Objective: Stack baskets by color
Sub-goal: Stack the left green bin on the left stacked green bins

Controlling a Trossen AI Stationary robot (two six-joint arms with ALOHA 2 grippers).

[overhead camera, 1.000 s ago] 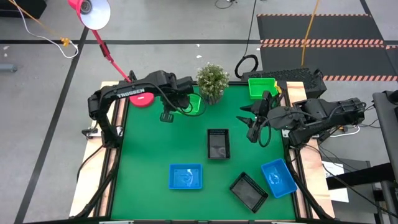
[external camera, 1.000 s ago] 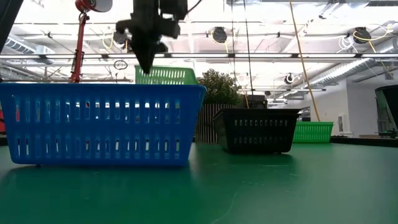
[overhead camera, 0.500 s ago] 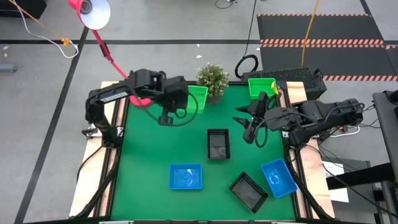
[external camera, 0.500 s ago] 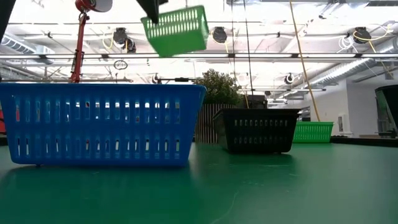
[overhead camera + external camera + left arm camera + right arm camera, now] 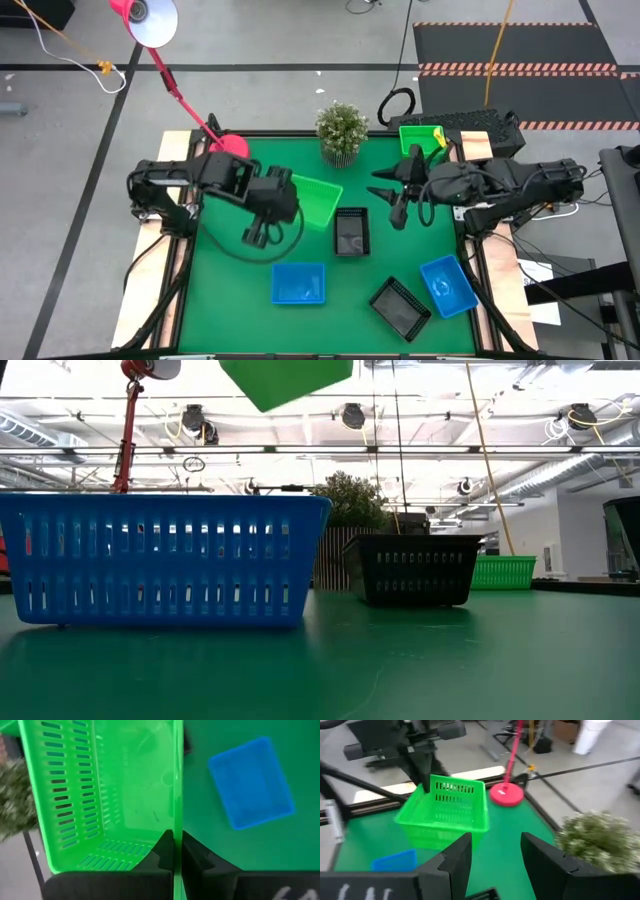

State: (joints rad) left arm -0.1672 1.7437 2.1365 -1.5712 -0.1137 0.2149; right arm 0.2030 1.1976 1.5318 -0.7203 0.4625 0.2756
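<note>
Now my left pincer (image 5: pixel 173 857) is clamped tight on one thin wall of a green basket (image 5: pixel 318 200), which hangs tilted in the air above the middle of the surface (image 5: pixel 230 290), near the black basket (image 5: pixel 350 231). It looks light and stiff, moulded plastic with slatted sides, so a pinch on the rim carries it, though it will swing from one edge; the wall is smooth and could slip. A grip at the middle of a long side keeps it level best. My right pincer (image 5: pixel 398 197) hovers half spread and empty, just right of the black basket. Another green basket (image 5: pixel 421 140) sits at the far right corner; I judge that is the stack's home, though I cannot tell whether it is one basket or two nested.
</note>
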